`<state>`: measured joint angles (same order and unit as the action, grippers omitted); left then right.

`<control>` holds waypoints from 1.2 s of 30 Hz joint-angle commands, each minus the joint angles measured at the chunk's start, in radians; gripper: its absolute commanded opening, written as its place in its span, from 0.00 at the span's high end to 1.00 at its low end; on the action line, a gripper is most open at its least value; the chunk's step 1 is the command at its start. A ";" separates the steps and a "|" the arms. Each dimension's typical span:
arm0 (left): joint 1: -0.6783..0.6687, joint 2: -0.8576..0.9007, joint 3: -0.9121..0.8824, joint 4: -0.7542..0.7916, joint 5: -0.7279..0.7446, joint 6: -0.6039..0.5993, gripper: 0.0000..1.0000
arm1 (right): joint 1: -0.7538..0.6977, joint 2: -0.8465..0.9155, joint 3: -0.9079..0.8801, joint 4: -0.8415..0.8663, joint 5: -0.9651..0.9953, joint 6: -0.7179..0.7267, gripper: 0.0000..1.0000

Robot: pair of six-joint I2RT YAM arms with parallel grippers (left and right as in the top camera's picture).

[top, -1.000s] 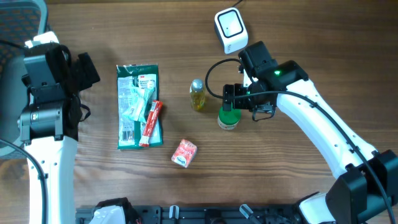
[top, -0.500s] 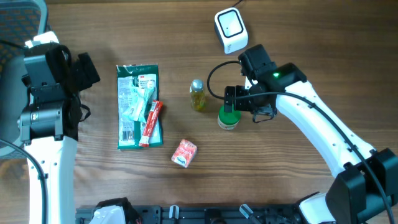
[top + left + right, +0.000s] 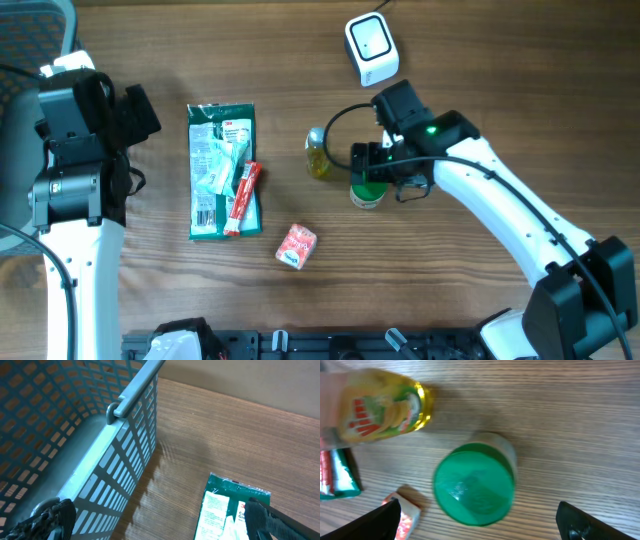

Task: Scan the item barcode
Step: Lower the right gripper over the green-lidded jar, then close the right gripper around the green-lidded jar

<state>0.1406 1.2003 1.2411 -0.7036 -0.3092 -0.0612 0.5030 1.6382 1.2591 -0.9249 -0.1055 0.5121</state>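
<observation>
**Right hand hangs straight over the green-lid jar**

The thing to scan looks to be the small jar with a round green lid (image 3: pixel 473 485). It stands on the wooden table (image 3: pixel 540 80), on the robot's side of the white box-shaped barcode scanner (image 3: pixel 371 48), near it but not touching.

The jar stands up straight, so its long way points up at the hand. In the right wrist view we look down right onto the lid.

The right gripper (image 3: pixel 477 510) is above the jar, with one finger out to each side of the lid. The fingers are spread wide and hold nothing. They do not touch the jar.

I think the next move is to go straight down and then squeeze. The jar is right below, so there is not much need to go sideways.

A little yellow bottle (image 3: pixel 318 153) is on that same side of the scanner, a bit more to the robot's left. It seems to stand upright. One finger must come down between the bottle and the jar, and it might bump the bottle.

The left gripper (image 3: pixel 160 520) is much farther from the scanner, over by the blue plastic basket (image 3: pixel 75 435) and the top of a flat green packet (image 3: pixel 225 510). Its fingers are wide apart too and hold nothing. So the right hand is the nearer one for this job.
</observation>
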 commanded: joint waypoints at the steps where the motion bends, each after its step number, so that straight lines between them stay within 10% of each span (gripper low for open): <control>1: 0.006 0.000 0.004 0.002 0.005 0.002 0.00 | 0.043 0.026 -0.007 0.008 0.097 0.154 0.00; 12: 0.006 0.000 0.004 0.002 0.005 0.002 0.00 | 0.068 0.123 -0.007 0.007 0.127 0.224 0.01; 25: 0.006 0.000 0.004 0.002 0.005 0.002 0.00 | 0.067 0.132 -0.007 0.000 0.128 0.091 0.41; 34: 0.006 0.000 0.004 0.002 0.005 0.002 0.00 | 0.066 0.132 -0.007 0.017 0.194 -0.272 0.23; 35: 0.006 0.000 0.004 0.002 0.005 0.002 0.00 | 0.066 0.132 -0.007 0.022 0.195 -0.260 0.00; 36: 0.006 0.000 0.004 0.002 0.005 0.002 0.00 | 0.066 0.132 -0.007 0.034 0.194 -0.185 0.00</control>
<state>0.1406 1.2003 1.2411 -0.7036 -0.3092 -0.0612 0.5663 1.7535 1.2587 -0.9092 0.0410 0.3016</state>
